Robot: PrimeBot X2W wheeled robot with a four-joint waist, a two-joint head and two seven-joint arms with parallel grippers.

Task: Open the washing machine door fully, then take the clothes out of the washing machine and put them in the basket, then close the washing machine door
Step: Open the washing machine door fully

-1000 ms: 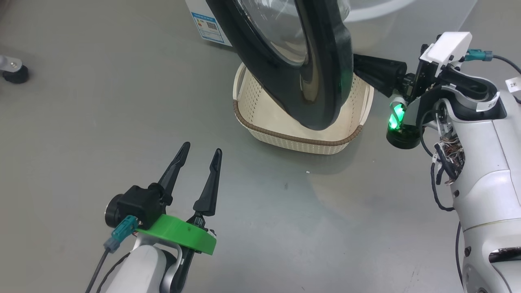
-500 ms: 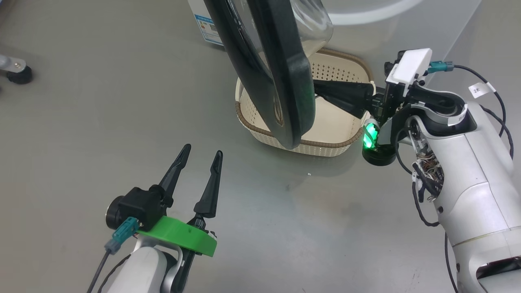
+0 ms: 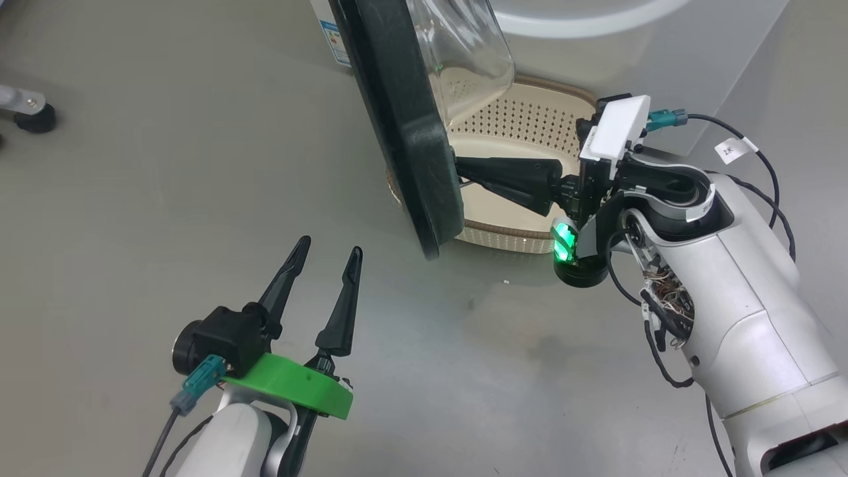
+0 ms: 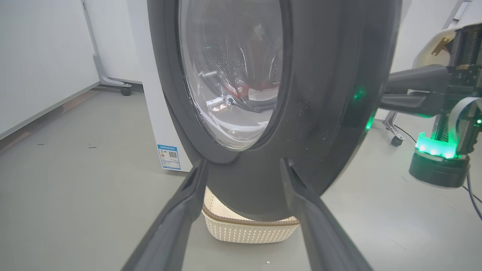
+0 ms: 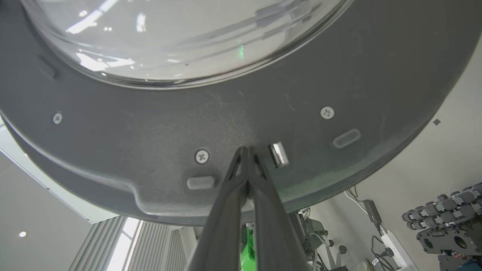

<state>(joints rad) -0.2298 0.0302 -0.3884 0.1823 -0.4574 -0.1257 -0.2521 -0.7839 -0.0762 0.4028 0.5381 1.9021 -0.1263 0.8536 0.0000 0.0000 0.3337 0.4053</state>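
**Door swing in hand: right pincer pushing from the inner face**

The washing machine door (image 3: pixel 404 132) stands swung out from the washing machine (image 3: pixel 596 53), nearly edge-on in the head view. Its lower rim hangs over the basket (image 3: pixel 523 119). By my reading it is not yet fully open. Behind the door glass, in the left wrist view, what I take for the clothes (image 4: pixel 241 90) shows as a red patch, too blurred for detail.

Right gripper (image 3: pixel 464 173): fingers pressed together with nothing between them. The tips are set against the door's inner face, just beside a small metal latch tab (image 5: pixel 279 154). It pushes the door; it does not grasp it.

Left gripper (image 3: pixel 330 244): fingers spread wide and empty. It is on the door's outer side, apart from it and pointing toward it.

Step in hand: the first one, opening the door.

Next move, as I judge it: follow the hinge arc with the push so the tips don't slide off the smooth plastic. The push should run until the door is fully open. Only then is the drum mouth free for a reach.
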